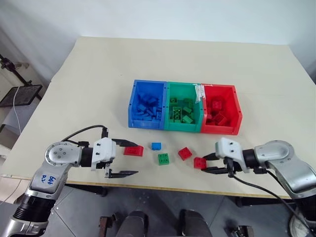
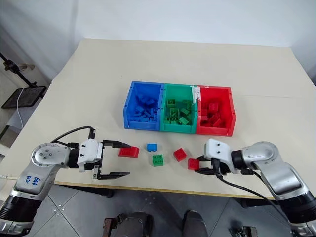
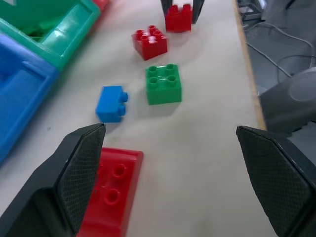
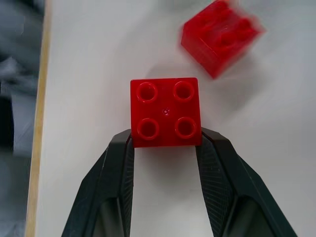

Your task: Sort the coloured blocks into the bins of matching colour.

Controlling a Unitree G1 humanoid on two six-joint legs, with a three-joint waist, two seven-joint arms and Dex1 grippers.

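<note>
- Item, held: square red block (image 4: 166,112), four studs up, pinched at its near edge between the two fingertips of my right gripper (image 1: 209,164). It is just off the table (image 1: 98,79) near the front edge, already moving with the gripper.
- Key relation: the red bin (image 1: 232,106) lies ahead of this block and slightly to my right, across bare table. My right arm is the nearer one by far; the lift and carry forward should fall to it.
- Axis: the block is square, no long side; my jaws bear on two opposite faces.
- Risk, judged: the hold covers only the block's near part, so it may pivot on the way up.
- Item, loose: second small red block (image 1: 185,153), just beyond and to the left of the held one, tilted off square.
- Item, loose: green block (image 1: 163,158) and small blue block (image 1: 156,146), near each other, mid-front of table.
- Item, loose: long red block (image 1: 134,150), lying by the far fingertip of my left gripper (image 1: 123,158), whose jaws stand wide and empty.
- Bins: blue bin (image 1: 133,101), green bin (image 1: 168,106), red, joined in a row, each already holding blocks of its colour.
</note>
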